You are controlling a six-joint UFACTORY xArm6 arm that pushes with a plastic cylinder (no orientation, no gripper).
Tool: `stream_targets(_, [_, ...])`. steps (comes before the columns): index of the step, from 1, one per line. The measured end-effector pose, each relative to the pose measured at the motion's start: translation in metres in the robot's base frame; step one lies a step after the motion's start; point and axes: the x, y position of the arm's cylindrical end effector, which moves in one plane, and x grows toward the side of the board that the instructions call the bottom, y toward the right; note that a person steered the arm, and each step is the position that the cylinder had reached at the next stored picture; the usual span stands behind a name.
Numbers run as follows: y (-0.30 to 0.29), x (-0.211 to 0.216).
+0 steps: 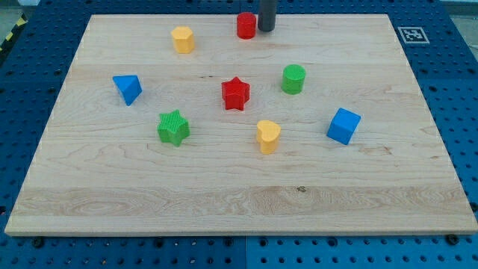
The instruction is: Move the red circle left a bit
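Counting eight blocks [246,25], two red.

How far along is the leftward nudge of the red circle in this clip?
Done: my tip sits just on the view's right of the red circle, close or touching. In hand: lining up the push. Left: the slide toward the yellow block; nothing shows that it has begun.

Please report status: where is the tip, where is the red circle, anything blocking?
My tip at the red circle's right side, close. Circle near the view's top edge. Yellow block further left, well apart.
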Motion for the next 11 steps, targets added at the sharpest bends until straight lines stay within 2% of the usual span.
stream_targets(3, [-0.005, 0.008])
stream_targets(5, [-0.06, 0.009])
stream_targets(8, [-0.089, 0.035])
stream_targets(10, [-0.126, 0.01])
stream_targets(11, [-0.126, 0.008])
